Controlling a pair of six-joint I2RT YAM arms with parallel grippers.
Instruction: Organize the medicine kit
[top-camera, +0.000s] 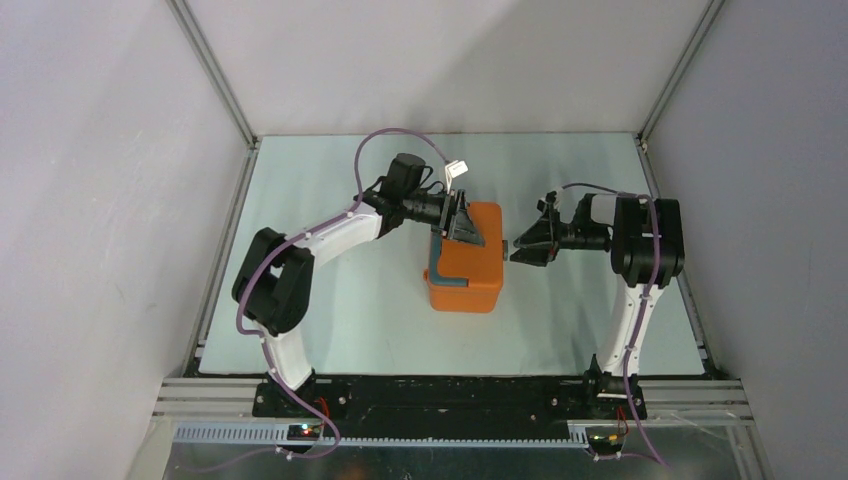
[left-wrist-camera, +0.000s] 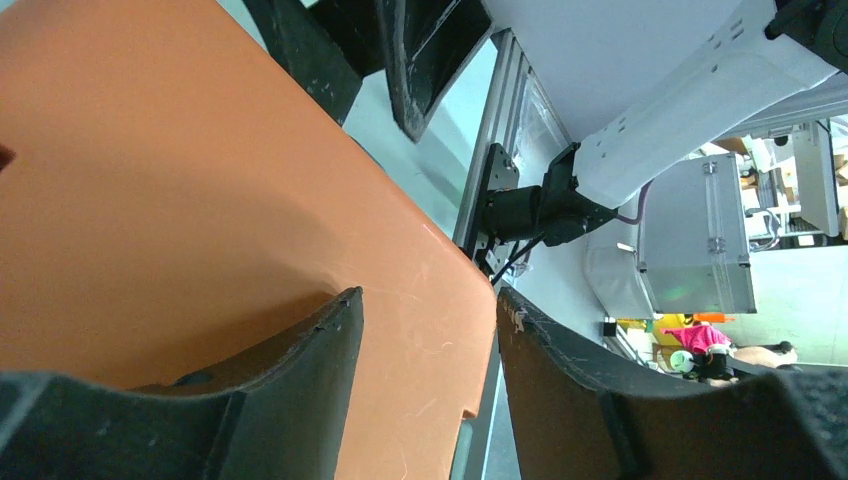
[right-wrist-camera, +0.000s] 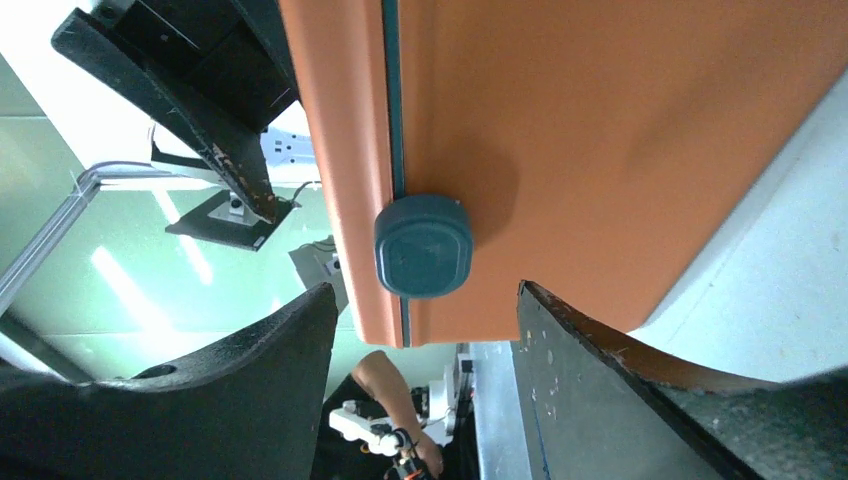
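Observation:
The medicine kit (top-camera: 468, 262) is an orange box lying mid-table, with a dark teal piece along its left side. My left gripper (top-camera: 463, 226) rests over the kit's far top. In the left wrist view its jaws (left-wrist-camera: 428, 291) stand apart. The orange surface (left-wrist-camera: 200, 180) runs behind the left finger (left-wrist-camera: 300, 390), and its edge ends just short of the right finger (left-wrist-camera: 600, 400). My right gripper (top-camera: 522, 246) hovers just off the kit's right side, open and holding nothing. In the right wrist view its fingertips (right-wrist-camera: 425, 288) face the kit's orange side (right-wrist-camera: 600, 130) and a round teal knob (right-wrist-camera: 423, 245) on the seam.
Grey enclosure walls and aluminium posts (top-camera: 215, 75) border the pale green table (top-camera: 350, 320) on three sides. A metal rail (top-camera: 450, 390) carrying both arm bases runs along the near edge. A small white tag (top-camera: 457, 170) hangs on the left arm's cable.

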